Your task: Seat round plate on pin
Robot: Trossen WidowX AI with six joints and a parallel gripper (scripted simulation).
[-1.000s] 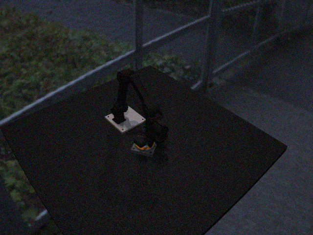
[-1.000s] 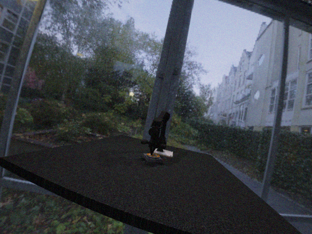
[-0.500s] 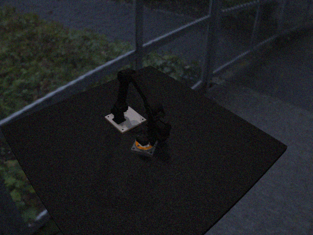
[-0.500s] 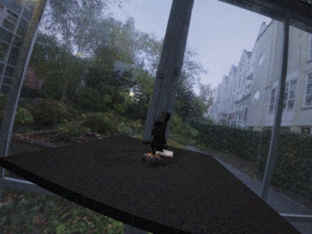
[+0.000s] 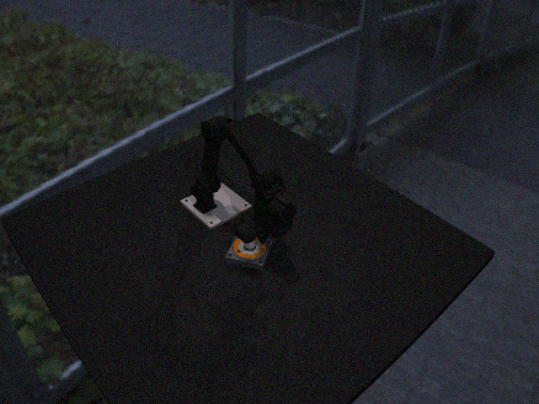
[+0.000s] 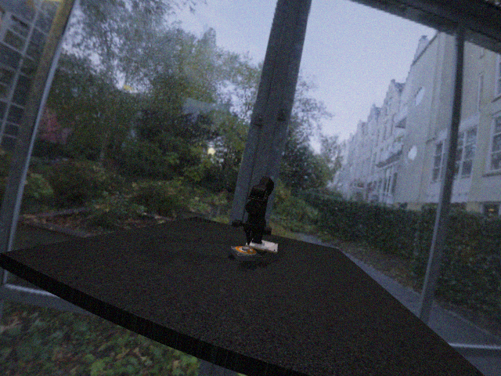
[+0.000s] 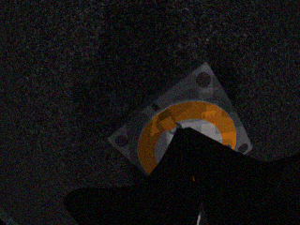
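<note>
The round plate [image 5: 248, 248] lies on its base [image 5: 232, 254] mid-counter, the clenched, empty gripper [image 5: 246, 236] over it, apparently nudging it round; next, seat the pin and withdraw.

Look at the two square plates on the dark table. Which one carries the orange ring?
The small grey base, below the shut gripper, carries the orange ring. The white plate behind it holds only the arm's foot.

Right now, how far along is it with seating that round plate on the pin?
Done: the plate sits on the post over the grey base. In hand: the shut, empty gripper is over the plate's far side. Left: confirming the pin's in its hole, which isn't visible, then backing away.
</note>
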